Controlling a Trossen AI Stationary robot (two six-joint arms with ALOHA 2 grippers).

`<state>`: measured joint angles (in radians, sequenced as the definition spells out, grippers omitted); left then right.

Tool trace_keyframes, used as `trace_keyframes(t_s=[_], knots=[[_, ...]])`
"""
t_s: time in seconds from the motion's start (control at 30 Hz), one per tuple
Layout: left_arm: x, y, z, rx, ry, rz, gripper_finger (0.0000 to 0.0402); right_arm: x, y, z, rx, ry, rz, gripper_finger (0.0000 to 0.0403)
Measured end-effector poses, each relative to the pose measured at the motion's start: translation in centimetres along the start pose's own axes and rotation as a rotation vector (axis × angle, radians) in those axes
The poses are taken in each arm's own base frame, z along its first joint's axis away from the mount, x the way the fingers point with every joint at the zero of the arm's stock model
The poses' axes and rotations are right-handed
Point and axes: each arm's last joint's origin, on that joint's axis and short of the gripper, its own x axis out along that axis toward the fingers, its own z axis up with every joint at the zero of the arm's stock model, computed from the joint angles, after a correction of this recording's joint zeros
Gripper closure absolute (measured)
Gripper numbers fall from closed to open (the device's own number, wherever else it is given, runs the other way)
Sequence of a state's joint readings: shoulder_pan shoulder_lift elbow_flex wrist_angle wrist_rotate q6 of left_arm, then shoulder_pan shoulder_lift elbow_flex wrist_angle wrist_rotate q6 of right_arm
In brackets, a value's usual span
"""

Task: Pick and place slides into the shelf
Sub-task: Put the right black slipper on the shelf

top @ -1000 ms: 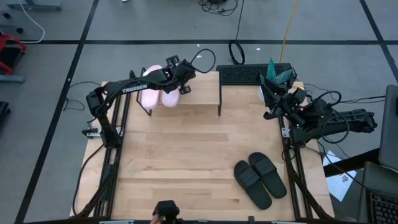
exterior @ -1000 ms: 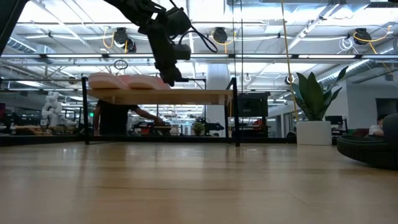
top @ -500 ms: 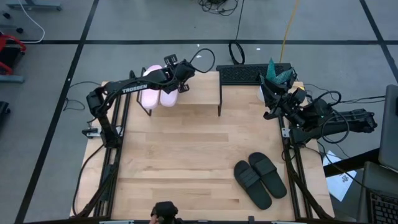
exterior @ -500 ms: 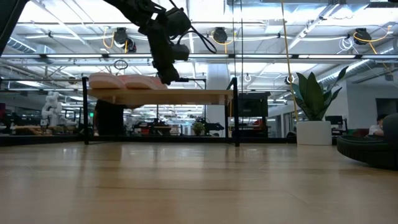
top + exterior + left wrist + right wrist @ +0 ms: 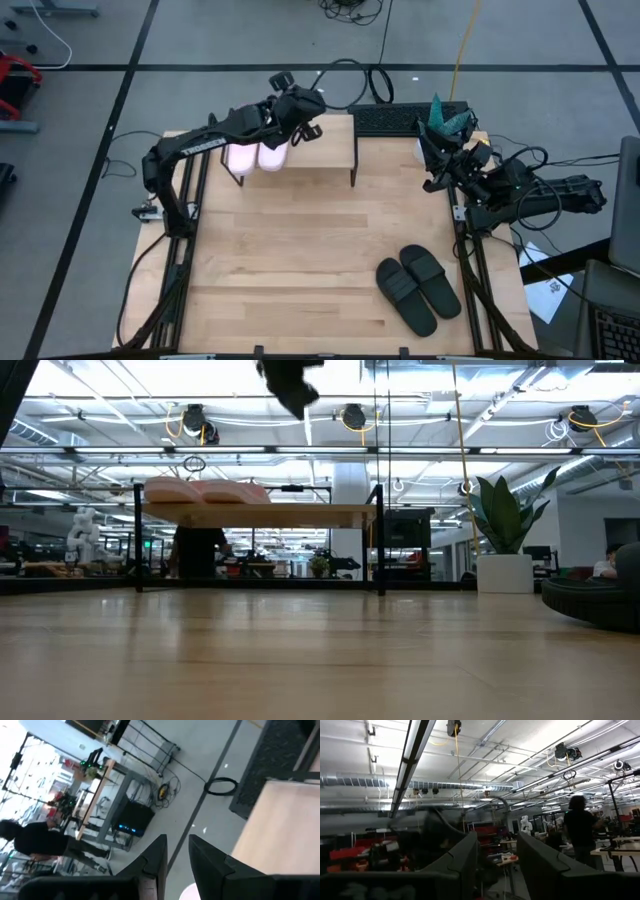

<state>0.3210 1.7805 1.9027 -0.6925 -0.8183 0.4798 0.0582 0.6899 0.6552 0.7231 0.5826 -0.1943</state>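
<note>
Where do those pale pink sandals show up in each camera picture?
High view: the pale pink slide sandals lie on the light-wood shelf, at its left end, partly under the left arm.
Low view: on the shelf top, upper left.
Left wrist view: only a pink sliver at the bottom edge.
Right wrist view: not in it.
Shared landmark: the shelf.

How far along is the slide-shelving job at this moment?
About halfway. Done: the pink pair sits on the left end of the shelf. In hand: nothing; the left gripper hovers above the shelf with fingers slightly apart and empty, and the right gripper waits at the table's right edge, also empty. Left: the black pair lies on the table, untouched.
</note>
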Motion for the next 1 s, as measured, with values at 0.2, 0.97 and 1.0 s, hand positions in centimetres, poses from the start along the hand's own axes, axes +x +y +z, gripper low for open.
trace_keyframes(t_s=[0.2, 0.97, 1.0], knots=[[-4.6, 3.1, -1.1, -0.033, 0.164, 0.061, 0.0316, -0.7, 0.6, -1.9, -0.084, 0.201, 0.078, 0.0273], [-16.3, 4.1, -5.7, -0.597, 0.19, -0.248, 0.0316, -8.6, 4.0, -5.8, 0.655, 1.303, 0.711, 0.0273], [-16.4, 3.7, -5.6, -0.605, 0.193, -0.253, 0.0316, -8.9, 4.2, -6.0, 0.651, 1.349, 0.727, 0.0273]])
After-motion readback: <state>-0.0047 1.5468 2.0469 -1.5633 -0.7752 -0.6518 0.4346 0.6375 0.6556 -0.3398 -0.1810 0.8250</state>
